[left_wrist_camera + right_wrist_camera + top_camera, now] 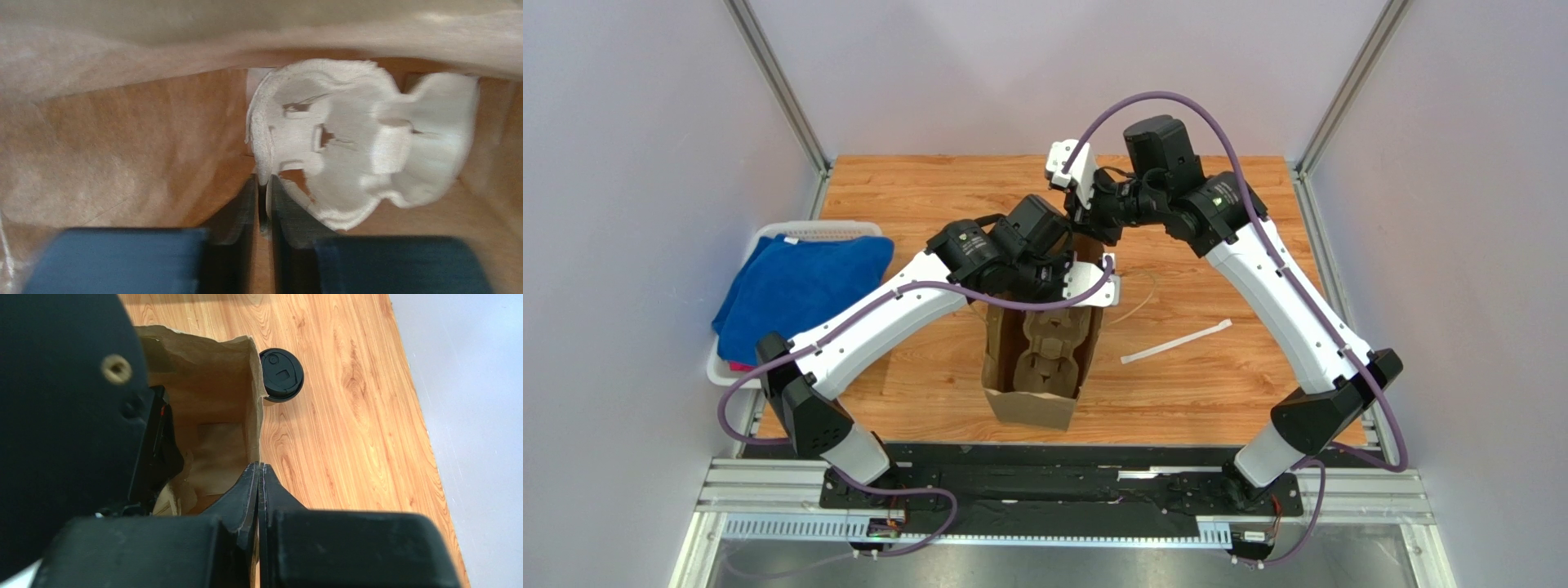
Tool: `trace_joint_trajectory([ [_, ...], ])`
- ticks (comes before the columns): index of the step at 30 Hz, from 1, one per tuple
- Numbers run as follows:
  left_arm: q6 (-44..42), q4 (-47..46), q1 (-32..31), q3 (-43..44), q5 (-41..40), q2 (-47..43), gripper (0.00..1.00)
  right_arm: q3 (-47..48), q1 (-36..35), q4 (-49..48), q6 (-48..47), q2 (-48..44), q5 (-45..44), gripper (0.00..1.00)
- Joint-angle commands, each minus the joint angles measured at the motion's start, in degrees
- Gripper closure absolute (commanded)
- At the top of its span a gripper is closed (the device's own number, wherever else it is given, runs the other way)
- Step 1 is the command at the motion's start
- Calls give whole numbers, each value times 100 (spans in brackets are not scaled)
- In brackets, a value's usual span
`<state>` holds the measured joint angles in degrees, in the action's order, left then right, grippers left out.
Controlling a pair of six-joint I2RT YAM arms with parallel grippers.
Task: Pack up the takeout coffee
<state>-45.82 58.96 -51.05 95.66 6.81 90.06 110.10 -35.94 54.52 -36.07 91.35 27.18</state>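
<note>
— Brown paper bag [1032, 404] stands open at the centre of the top view, on the wooden tabletop [1210, 380]. And the arms?

— Both reach to it. In the left wrist view the left hand [264, 187] sits at the bottom centre, inside the bag. Its fingers are drawn almost together on the edge of the pale pulp tray [350, 147], which fills the middle and right of that frame.

— The other one?

— The right hand [258, 471] is at the lower centre of its own view, fingers pressed nearly closed on the bag's rim, pinching the paper wall.

— Where is the takeout coffee [282, 375]?

— Upper centre of the right wrist view, outside the bag, upright on the tabletop just right of the bag's wall. Only its black lid shows. Whether it touches the paper cannot be told.

— Anything else?

— At the left of the top view a blue cloth [799, 288] lies in a white basket [817, 227], and a white strip [1176, 342] lies right of the bag.
</note>
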Motion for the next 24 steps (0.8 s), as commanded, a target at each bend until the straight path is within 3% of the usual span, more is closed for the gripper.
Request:
trace_joint_trajectory([
  [1, 30, 63, 25, 216, 189, 3, 71, -94, 17, -214, -75, -258, 103, 100],
  [6, -6, 282, 25, 524, 303, 20, 57, -130, 96, -214, -101, -258, 156, 100],
  [11, -67, 467, 25, 717, 365, -50, 54, -129, 158, -214, -128, -232, 191, 100],
  [17, 20, 669, 25, 1173, 1067, -621, 48, -217, 246, -249, -189, -206, 139, 100],
  [24, 731, 275, 147, 1780, 1463, -1332, 37, -217, 509, -223, -198, -179, 103, 100],
])
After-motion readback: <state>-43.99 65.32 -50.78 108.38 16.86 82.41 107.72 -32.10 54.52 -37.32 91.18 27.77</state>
